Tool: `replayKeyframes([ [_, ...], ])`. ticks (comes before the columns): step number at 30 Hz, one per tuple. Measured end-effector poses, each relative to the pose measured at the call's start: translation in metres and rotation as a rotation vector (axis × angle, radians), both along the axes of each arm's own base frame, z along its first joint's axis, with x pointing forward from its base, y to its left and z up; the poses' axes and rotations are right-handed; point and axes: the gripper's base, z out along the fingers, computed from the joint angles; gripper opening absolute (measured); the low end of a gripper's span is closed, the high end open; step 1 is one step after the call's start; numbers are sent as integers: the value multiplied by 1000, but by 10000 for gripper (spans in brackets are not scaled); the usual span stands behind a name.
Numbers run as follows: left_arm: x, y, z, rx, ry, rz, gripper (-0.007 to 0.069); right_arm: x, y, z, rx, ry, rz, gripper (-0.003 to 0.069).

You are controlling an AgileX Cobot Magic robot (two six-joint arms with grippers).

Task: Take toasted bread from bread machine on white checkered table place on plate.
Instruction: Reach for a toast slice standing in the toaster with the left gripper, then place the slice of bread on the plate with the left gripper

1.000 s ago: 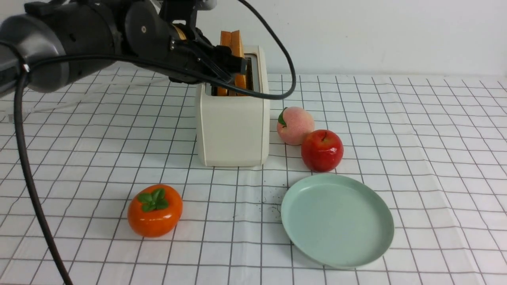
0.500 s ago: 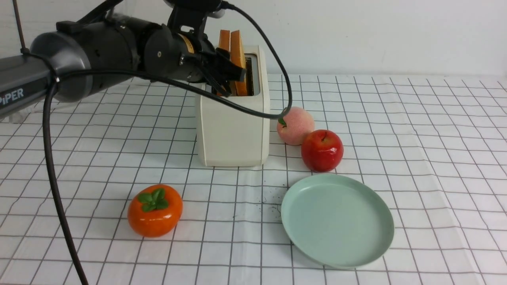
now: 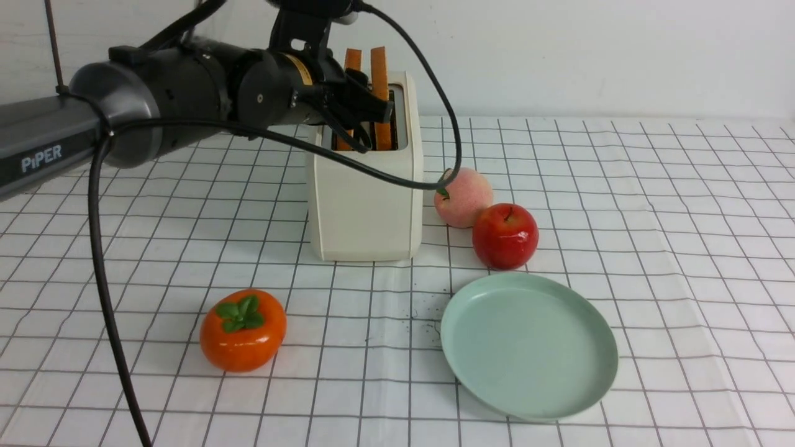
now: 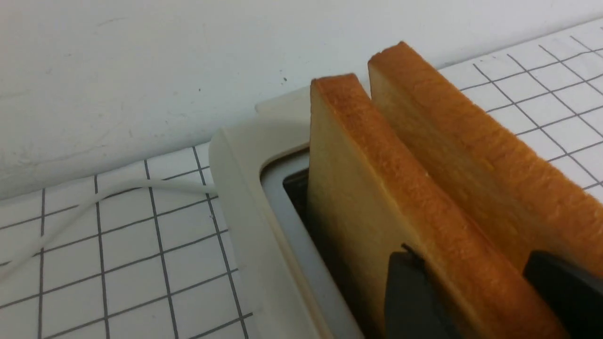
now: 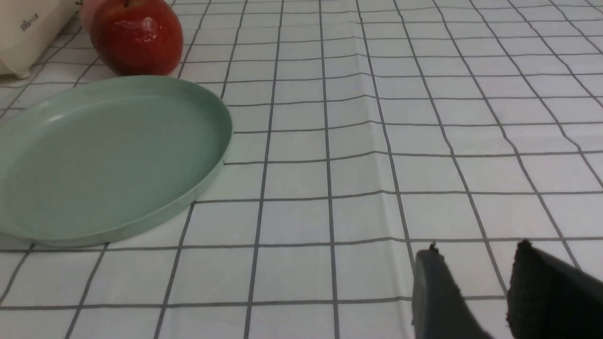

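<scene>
**Entry 1, nearest.** Right end effector [image 5: 476, 252]: parked low over the table [image 3: 652, 248], fingers parted, nothing between them. No hazard is posed unless the carry route is crossed.

**Entry 2.** Plate [image 3: 528, 347]: mint-green and bare, set in front of the bread machine's right corner. A persimmon [image 3: 243, 330] is set well apart to the left.

**Entry 3.** Apple [image 3: 505, 236]: just beyond the plate's far rim, touching a peach [image 3: 463, 197]. Both lie under the likely route from slot to plate. They could be knocked and rolled if the slice is carried low.

**Entry 4.** Arm cable [image 3: 428, 183]: hanging in the air in front of the bread machine [image 3: 366, 198] and the peach. The peach may be brushed if the arm is lowered.

**Entry 5, farthest.** Toasted bread [image 4: 377, 188]: two slices upright in the slots.
- One slice is clamped by the left end effector [image 4: 471, 268], a finger on each face, near one end.
- How firmly it is pinched cannot be judged from the cropped wrist view.
- With an off-centre hold, the slice may swing or slip.
- The neighbouring slice, just beside it, may be scraped upward.
- The machine may be tipped if the slice binds in its slot.
</scene>
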Motion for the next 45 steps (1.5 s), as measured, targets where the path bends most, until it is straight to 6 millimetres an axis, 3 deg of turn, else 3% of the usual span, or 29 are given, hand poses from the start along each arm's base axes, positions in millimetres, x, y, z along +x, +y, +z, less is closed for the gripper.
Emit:
replayKeyframes([
  [5,2,3,-1,-2,-4,7,230,0,0,0,0,0,0,242],
  [9,3,4,-1,-7,-5,11,102,0,0,0,0,0,0,242],
  [16,-1,5,9,-30,-23,15,99,0,0,0,0,0,0,242],
  [22,-18,12,58,-94,-152,16,99,0,0,0,0,0,0,242],
  [24,-35,19,94,-136,-247,14,99,0,0,0,0,0,0,242],
  [27,-64,30,139,-180,-352,12,99,0,0,0,0,0,0,242],
  [28,-82,37,161,-206,-398,12,99,0,0,0,0,0,0,242],
  [29,-82,37,160,-207,-395,12,99,0,0,0,0,0,0,242],
  [31,-118,50,194,-272,-408,13,99,0,0,0,0,0,0,242],
  [33,-147,59,210,-331,-336,5,99,0,0,0,0,0,0,242],
  [34,-153,61,211,-332,-318,2,99,0,0,0,0,0,0,242],
  [35,-174,64,213,-360,-191,-24,99,0,0,0,0,0,0,242],
  [37,-183,63,208,-367,-102,-47,99,0,0,0,0,0,0,242],
  [39,-199,52,182,-363,157,-164,99,0,0,0,0,0,0,242],
  [42,-206,21,131,-354,407,-352,99,0,0,0,0,0,0,242],
  [43,-207,19,127,-354,421,-365,99,0,0,0,0,0,0,242],
  [45,-210,-13,85,-354,543,-475,99,0,0,0,0,0,0,242],
])
